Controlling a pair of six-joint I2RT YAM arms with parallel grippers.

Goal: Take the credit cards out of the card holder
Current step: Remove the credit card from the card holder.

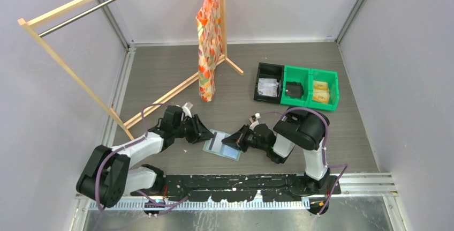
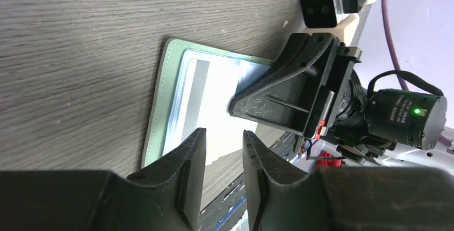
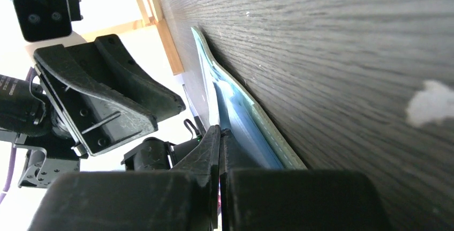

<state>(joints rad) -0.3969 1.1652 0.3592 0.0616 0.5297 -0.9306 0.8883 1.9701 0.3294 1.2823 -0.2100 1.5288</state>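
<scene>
1. Top external view is showing both arms reaching low and inward from their bases, forearms lying close over the table (image 1: 321,134).
2. Left gripper (image 2: 223,134) is hovering at the card holder (image 2: 174,91)'s left edge, fingers slightly spread, nothing between them.
3. Right gripper (image 3: 220,132) is pressing its fingers together at the holder's middle; I cannot tell whether a card is caught.
4. Between them the holder is lying open and flat on the table. No card is lying loose, so extraction looks barely begun.

Beyond the left claw (image 1: 210,134), a wooden clothes rack (image 1: 75,76) stands on the table (image 1: 348,134), with an orange patterned cloth (image 1: 207,43) hanging from it. Beyond the right claw (image 1: 231,140) and off to its right, a black bin (image 1: 269,82) touches two green bins (image 1: 310,87).
</scene>
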